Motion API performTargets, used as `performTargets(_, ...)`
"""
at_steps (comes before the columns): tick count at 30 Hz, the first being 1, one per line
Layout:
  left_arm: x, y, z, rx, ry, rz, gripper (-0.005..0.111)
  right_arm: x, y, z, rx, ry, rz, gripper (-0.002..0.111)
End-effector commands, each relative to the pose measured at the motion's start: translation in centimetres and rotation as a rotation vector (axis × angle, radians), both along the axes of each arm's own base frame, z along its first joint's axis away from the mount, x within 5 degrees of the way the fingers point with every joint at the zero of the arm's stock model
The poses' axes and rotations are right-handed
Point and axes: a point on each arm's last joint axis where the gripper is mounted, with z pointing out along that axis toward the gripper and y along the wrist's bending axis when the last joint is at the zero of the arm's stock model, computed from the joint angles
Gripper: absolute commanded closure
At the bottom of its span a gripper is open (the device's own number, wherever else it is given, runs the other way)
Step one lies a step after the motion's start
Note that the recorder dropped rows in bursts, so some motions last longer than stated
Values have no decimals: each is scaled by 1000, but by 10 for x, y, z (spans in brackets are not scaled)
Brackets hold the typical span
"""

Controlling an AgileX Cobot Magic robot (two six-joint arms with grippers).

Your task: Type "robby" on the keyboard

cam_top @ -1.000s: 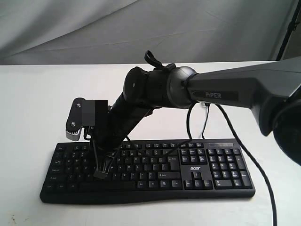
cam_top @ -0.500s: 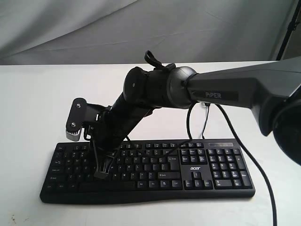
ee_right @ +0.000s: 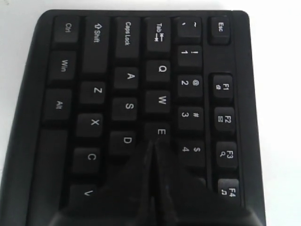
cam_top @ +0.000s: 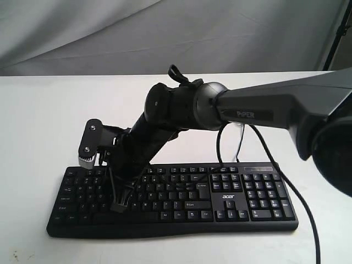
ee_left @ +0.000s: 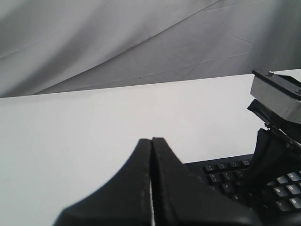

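Note:
The black keyboard (cam_top: 231, 203) lies near the table's front edge, white "acer" logo beside its number pad. My right arm reaches across to its left half. The right gripper (cam_top: 119, 207) is shut, its tips pointing down onto the letter keys. In the right wrist view the closed tips (ee_right: 153, 142) sit at the edge of the E key (ee_right: 160, 133), hiding the keys beyond on the keyboard (ee_right: 94, 94). The left gripper (ee_left: 151, 140) is shut with nothing in it, held off the keyboard's (ee_left: 221, 172) left end above the white table.
A thin black cable (cam_top: 308, 203) runs from behind the keyboard down past its right end. The white table (cam_top: 44, 121) meets a grey cloth backdrop (cam_top: 110, 33). The right arm's wrist block (ee_left: 277, 96) shows in the left wrist view.
The right arm has dipped slightly, bringing its shut tips lower onto the keys on the keyboard's left half. The keyboard has not moved.

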Motion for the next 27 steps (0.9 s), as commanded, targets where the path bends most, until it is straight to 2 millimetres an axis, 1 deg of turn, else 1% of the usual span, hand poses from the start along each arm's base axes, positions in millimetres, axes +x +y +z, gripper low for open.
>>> performTargets(1, 0, 0, -1, 1, -5, -5, 107, -1, 0, 0, 6, -5, 0, 108)
performTargets(16, 0, 0, -1, 1, -5, -5, 107, -1, 0, 2, 8, -5, 1, 108)
performTargets(19, 0, 0, -1, 1, -5, -5, 107, -1, 0, 11, 23, -20, 1, 108)
performTargets(23, 0, 0, -1, 1, -5, -5, 107, -2, -2, 31, 41, -58, 14, 108)
performTargets(27, 0, 0, -1, 1, -5, -5, 107, 1, -11, 41, -2, -68, 3, 108)
